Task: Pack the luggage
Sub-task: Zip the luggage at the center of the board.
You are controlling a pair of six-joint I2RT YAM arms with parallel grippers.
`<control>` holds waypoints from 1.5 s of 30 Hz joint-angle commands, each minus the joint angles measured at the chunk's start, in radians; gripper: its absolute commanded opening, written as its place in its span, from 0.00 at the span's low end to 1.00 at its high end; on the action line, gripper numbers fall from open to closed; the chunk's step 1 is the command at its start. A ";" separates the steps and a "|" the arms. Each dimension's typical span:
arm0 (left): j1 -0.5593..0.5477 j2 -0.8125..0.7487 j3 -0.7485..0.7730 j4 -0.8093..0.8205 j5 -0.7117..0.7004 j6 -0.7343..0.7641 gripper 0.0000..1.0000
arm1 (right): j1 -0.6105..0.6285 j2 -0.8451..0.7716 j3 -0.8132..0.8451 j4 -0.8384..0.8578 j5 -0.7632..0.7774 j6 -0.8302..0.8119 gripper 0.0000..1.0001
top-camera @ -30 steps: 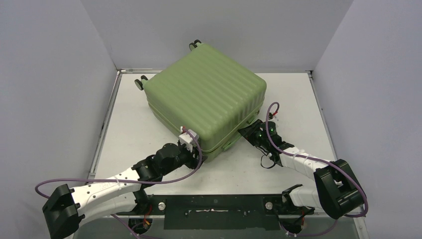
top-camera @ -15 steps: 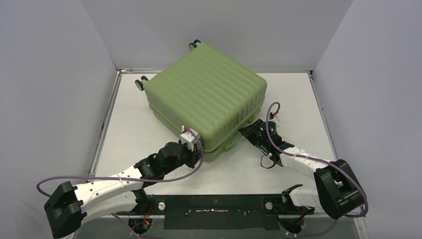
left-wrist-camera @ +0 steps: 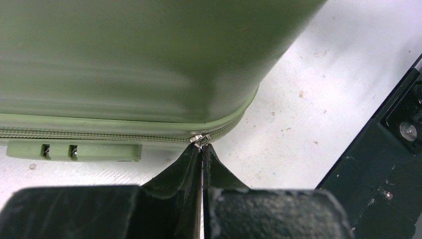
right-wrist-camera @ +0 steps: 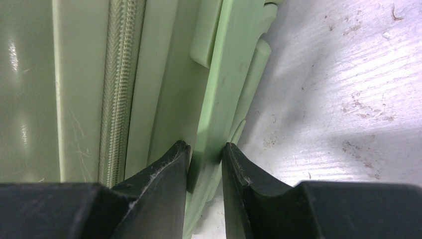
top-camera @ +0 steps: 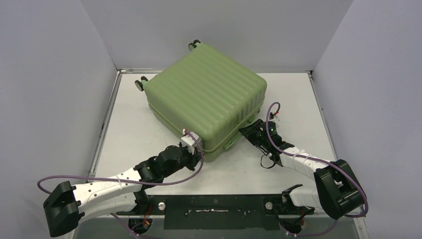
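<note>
The luggage point(top-camera: 209, 94) lies closed on the white table, ribbed green shell up, its zip line point(left-wrist-camera: 99, 134) running along the side. My left gripper point(top-camera: 193, 149) is at the near corner, and its fingers point(left-wrist-camera: 189, 164) are shut on the small metal zipper pull point(left-wrist-camera: 200, 140). My right gripper point(top-camera: 247, 132) is at the luggage's right side. There its jaws are shut on a light-green moulded handle point(right-wrist-camera: 224, 89) that sticks out beside the zip point(right-wrist-camera: 117, 84).
Black wheels point(top-camera: 141, 82) stick out at the luggage's far left corner. A green moulded bar point(left-wrist-camera: 72, 150) sits under the zip line. The black base rail point(top-camera: 214, 205) runs along the near table edge. Grey walls enclose the table on three sides.
The left gripper has closed on the zipper pull and edged slightly toward the corner. The right arm and the luggage have not moved.
</note>
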 commanded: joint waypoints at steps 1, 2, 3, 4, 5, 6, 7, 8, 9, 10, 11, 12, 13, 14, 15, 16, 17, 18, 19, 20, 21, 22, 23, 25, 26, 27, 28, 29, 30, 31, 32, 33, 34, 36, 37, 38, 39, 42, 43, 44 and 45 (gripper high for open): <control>-0.104 0.024 0.023 0.149 0.155 -0.010 0.00 | 0.078 -0.018 0.006 -0.021 -0.194 -0.012 0.00; -0.119 0.033 0.028 0.150 0.155 -0.008 0.00 | 0.078 -0.019 0.005 -0.021 -0.192 -0.011 0.00; -0.133 0.040 0.033 0.149 0.152 -0.006 0.00 | 0.080 -0.019 0.004 -0.021 -0.191 -0.011 0.00; -0.145 0.046 0.038 0.150 0.149 -0.005 0.00 | 0.080 -0.019 0.005 -0.022 -0.190 -0.010 0.00; -0.157 0.051 0.043 0.151 0.148 -0.003 0.00 | 0.082 -0.019 0.006 -0.024 -0.188 -0.010 0.00; -0.169 0.058 0.048 0.153 0.148 -0.002 0.00 | 0.084 -0.018 0.006 -0.025 -0.187 -0.009 0.00; -0.180 0.065 0.054 0.160 0.145 0.000 0.00 | 0.086 -0.017 0.008 -0.025 -0.184 -0.008 0.00; -0.192 0.073 0.061 0.164 0.139 0.001 0.00 | 0.090 -0.016 0.009 -0.025 -0.182 -0.007 0.00; -0.201 0.083 0.068 0.167 0.135 0.004 0.00 | 0.094 -0.015 0.009 -0.026 -0.178 -0.006 0.00; -0.209 0.094 0.075 0.173 0.133 0.006 0.00 | 0.098 -0.013 0.010 -0.026 -0.175 -0.005 0.00; -0.213 0.106 0.081 0.178 0.133 0.008 0.00 | 0.101 -0.012 0.010 -0.025 -0.172 -0.003 0.00; -0.217 0.117 0.086 0.186 0.131 0.011 0.00 | 0.105 -0.009 0.010 -0.025 -0.168 -0.001 0.00; -0.218 0.130 0.091 0.197 0.131 0.014 0.00 | 0.109 -0.007 0.011 -0.024 -0.165 0.000 0.00; -0.219 0.144 0.096 0.208 0.131 0.015 0.00 | 0.115 -0.005 0.010 -0.022 -0.163 0.002 0.00; -0.219 0.160 0.102 0.219 0.130 0.016 0.00 | 0.120 -0.002 0.010 -0.020 -0.162 0.004 0.00; -0.219 0.182 0.111 0.231 0.131 0.018 0.00 | 0.123 0.000 0.011 -0.020 -0.158 0.006 0.00; -0.219 0.199 0.119 0.248 0.130 0.018 0.00 | 0.129 0.001 0.010 -0.020 -0.155 0.006 0.00; -0.219 0.219 0.128 0.256 0.129 0.021 0.00 | 0.133 0.002 0.010 -0.020 -0.152 0.009 0.00; -0.220 0.237 0.137 0.268 0.130 0.021 0.00 | 0.135 0.002 0.009 -0.020 -0.148 0.011 0.00; -0.221 0.256 0.147 0.279 0.126 0.021 0.00 | 0.139 0.002 0.008 -0.019 -0.145 0.012 0.00; -0.223 0.275 0.159 0.291 0.121 0.023 0.00 | 0.144 0.004 0.007 -0.017 -0.142 0.014 0.00; -0.225 0.294 0.170 0.299 0.117 0.025 0.00 | 0.149 0.005 0.005 -0.015 -0.141 0.015 0.00; -0.225 0.314 0.183 0.306 0.111 0.028 0.00 | 0.151 0.007 0.003 -0.012 -0.140 0.018 0.00; -0.227 0.349 0.205 0.313 0.096 0.031 0.00 | 0.155 0.011 -0.003 -0.003 -0.142 0.024 0.00; -0.228 0.365 0.216 0.316 0.089 0.033 0.00 | 0.157 0.014 -0.007 0.002 -0.142 0.027 0.00; -0.228 0.379 0.225 0.319 0.079 0.034 0.00 | 0.160 0.015 -0.010 0.006 -0.142 0.030 0.00; -0.228 0.390 0.233 0.322 0.068 0.035 0.00 | 0.161 0.016 -0.014 0.009 -0.142 0.031 0.00; -0.228 0.399 0.241 0.321 0.059 0.037 0.00 | 0.163 0.013 -0.017 0.010 -0.142 0.032 0.00; -0.230 0.404 0.250 0.312 0.051 0.046 0.00 | 0.163 0.008 -0.021 0.008 -0.142 0.031 0.00; -0.230 0.402 0.262 0.291 0.037 0.052 0.00 | 0.162 -0.001 -0.024 0.003 -0.139 0.025 0.00; -0.230 0.395 0.272 0.266 0.023 0.060 0.00 | 0.163 -0.013 -0.025 -0.006 -0.135 0.016 0.00; -0.230 0.381 0.281 0.234 0.009 0.069 0.00 | 0.163 -0.031 -0.024 -0.022 -0.126 -0.001 0.00; -0.230 0.359 0.287 0.204 -0.007 0.078 0.00 | 0.163 -0.049 -0.023 -0.043 -0.115 -0.018 0.00; -0.230 0.285 0.287 0.144 -0.044 0.088 0.08 | 0.160 -0.085 -0.013 -0.099 -0.089 -0.063 0.00; -0.230 0.245 0.286 0.116 -0.062 0.090 0.18 | 0.157 -0.101 -0.009 -0.128 -0.080 -0.088 0.03; -0.230 0.203 0.285 0.084 -0.079 0.092 0.29 | 0.155 -0.120 -0.004 -0.154 -0.070 -0.110 0.09; -0.230 0.161 0.287 0.055 -0.101 0.093 0.39 | 0.151 -0.140 0.001 -0.184 -0.058 -0.132 0.17; -0.228 0.041 0.292 -0.015 -0.180 0.097 0.59 | 0.139 -0.202 0.008 -0.262 -0.027 -0.189 0.45; -0.227 0.006 0.294 -0.041 -0.213 0.099 0.64 | 0.132 -0.222 0.017 -0.305 -0.016 -0.208 0.52; -0.227 -0.025 0.298 -0.055 -0.245 0.102 0.67 | 0.127 -0.240 0.027 -0.337 -0.008 -0.233 0.59; -0.226 -0.052 0.302 -0.066 -0.282 0.106 0.69 | 0.120 -0.259 0.040 -0.370 -0.002 -0.261 0.64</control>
